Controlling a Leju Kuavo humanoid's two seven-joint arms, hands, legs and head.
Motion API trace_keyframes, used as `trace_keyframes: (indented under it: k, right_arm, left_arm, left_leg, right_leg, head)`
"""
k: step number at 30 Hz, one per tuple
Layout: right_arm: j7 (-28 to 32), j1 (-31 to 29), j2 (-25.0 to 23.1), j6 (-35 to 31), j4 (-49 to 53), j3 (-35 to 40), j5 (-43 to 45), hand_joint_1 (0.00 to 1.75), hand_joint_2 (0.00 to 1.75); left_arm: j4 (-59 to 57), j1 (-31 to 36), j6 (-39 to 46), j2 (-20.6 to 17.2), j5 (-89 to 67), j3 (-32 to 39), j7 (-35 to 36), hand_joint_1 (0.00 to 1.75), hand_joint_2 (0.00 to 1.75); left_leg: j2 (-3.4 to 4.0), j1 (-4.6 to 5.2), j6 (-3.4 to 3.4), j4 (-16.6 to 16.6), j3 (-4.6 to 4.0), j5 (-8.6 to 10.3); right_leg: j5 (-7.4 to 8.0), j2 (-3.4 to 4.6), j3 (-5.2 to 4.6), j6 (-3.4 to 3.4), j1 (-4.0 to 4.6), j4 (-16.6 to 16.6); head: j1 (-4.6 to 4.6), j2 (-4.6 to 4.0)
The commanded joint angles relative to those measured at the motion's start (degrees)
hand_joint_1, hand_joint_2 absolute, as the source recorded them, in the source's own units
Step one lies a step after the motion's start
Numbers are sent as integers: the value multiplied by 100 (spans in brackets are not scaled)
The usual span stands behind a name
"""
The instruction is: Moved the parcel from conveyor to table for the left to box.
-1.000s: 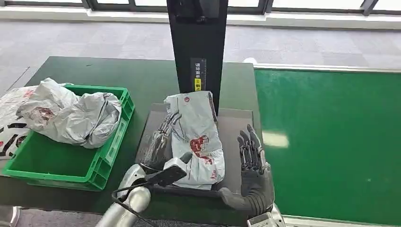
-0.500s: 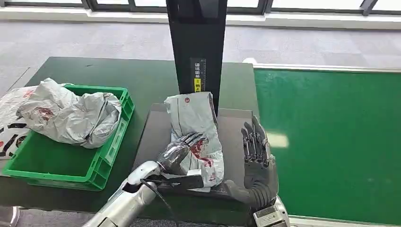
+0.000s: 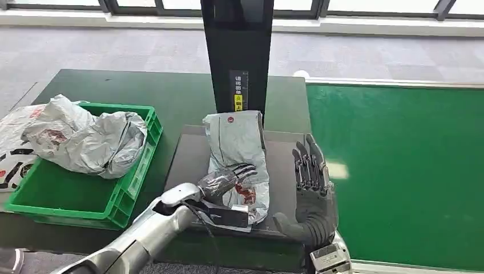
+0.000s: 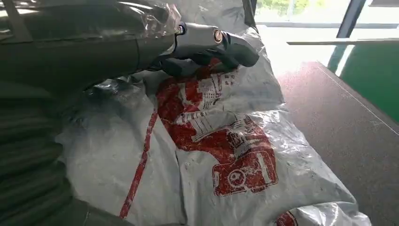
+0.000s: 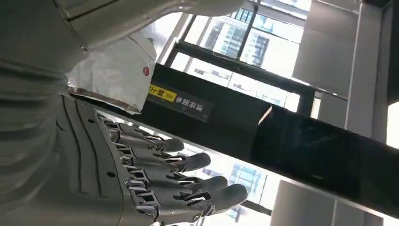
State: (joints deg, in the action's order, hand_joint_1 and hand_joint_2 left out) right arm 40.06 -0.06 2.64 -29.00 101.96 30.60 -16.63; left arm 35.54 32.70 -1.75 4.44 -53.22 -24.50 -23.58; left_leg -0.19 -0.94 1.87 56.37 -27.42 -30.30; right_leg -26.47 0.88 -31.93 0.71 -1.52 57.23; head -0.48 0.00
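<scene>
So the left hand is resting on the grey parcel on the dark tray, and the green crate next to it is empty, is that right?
Not quite. The left hand does rest on the grey parcel on the dark tray, but the green crate is not empty: the head view shows crumpled grey bags lying in it.

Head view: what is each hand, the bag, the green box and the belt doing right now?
Left hand: resting on the parcel, fingers laid over it.
Right hand: open, upright beside the parcel, holding nothing.
Parcel: lying flat on the dark tray.
Green crate: holding crumpled parcels.
Green conveyor: bare.
</scene>
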Motion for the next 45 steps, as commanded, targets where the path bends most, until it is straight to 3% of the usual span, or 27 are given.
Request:
trace_keyframes:
  k: [1,2,8,11,30,34,39,40,41,45]
  right_arm:
    - [-6,-368,217,101,-419,265,82,0,175]
    - [-6,-383,220,96,-413,282,100,0,175]
    - [-6,-287,204,39,-310,291,22,0,175]
    - [-6,-133,293,-55,-166,338,-33,0,175]
    - [-6,-30,436,-336,28,547,-36,0,175]
    - [-6,119,496,-495,152,623,-114,0,175]
    - [-6,334,446,-664,283,619,-286,0,175]
    - [-6,334,446,-664,283,619,-286,0,175]
    - [-6,398,415,-768,309,639,-350,0,175]
    - [-6,428,433,-955,287,753,-387,0,175]
  left_arm:
    - [-669,117,-303,-425,-185,-704,14,0,175]
    - [-635,100,-298,-483,-180,-703,14,175,175]
    - [-11,-384,-459,-967,-247,-822,-12,175,175]
    - [35,-353,-597,-1036,-286,-877,13,175,175]
    - [45,-582,-566,-1002,-103,-763,16,175,175]
    - [645,-862,394,-756,287,-124,195,175,175]
    - [2497,-1260,1941,-482,464,653,493,175,175]
    - [2497,-1260,1941,-482,464,653,493,175,175]
    - [3036,-1491,2823,-389,368,843,348,175,175]
    - [4073,-1891,3685,-415,-436,795,605,175,175]
  left_leg:
    - [26,-4,-9,-31,7,15]
    - [24,-3,-10,-28,6,15]
    - [37,-3,-8,-30,15,17]
    - [34,-3,-5,-29,21,14]
    - [21,-6,-4,-16,48,10]
    - [18,-5,-6,-21,49,13]
    - [1,-11,-7,-9,30,10]
    - [-6,-11,-10,-9,21,12]
    - [1,-12,-12,-13,17,14]
    - [-8,-9,-9,-4,30,9]
  right_leg:
    - [23,15,-3,-17,8,-30]
    - [23,13,-3,-16,7,-28]
    - [28,27,6,-13,6,-25]
    - [21,23,12,-13,5,-22]
    - [12,12,41,-10,6,-7]
    - [14,9,42,-10,5,-12]
    - [9,-11,29,-12,12,-9]
    - [9,-19,23,-12,13,-11]
    - [14,-14,16,-15,15,-18]
    - [1,-16,-6,-11,12,-9]
  head:
    - [0,0]
    - [0,0]
    - [0,0]
    - [0,0]
    - [0,0]
    - [0,0]
    - [0,0]
    - [0,0]
    - [0,0]
    - [0,0]
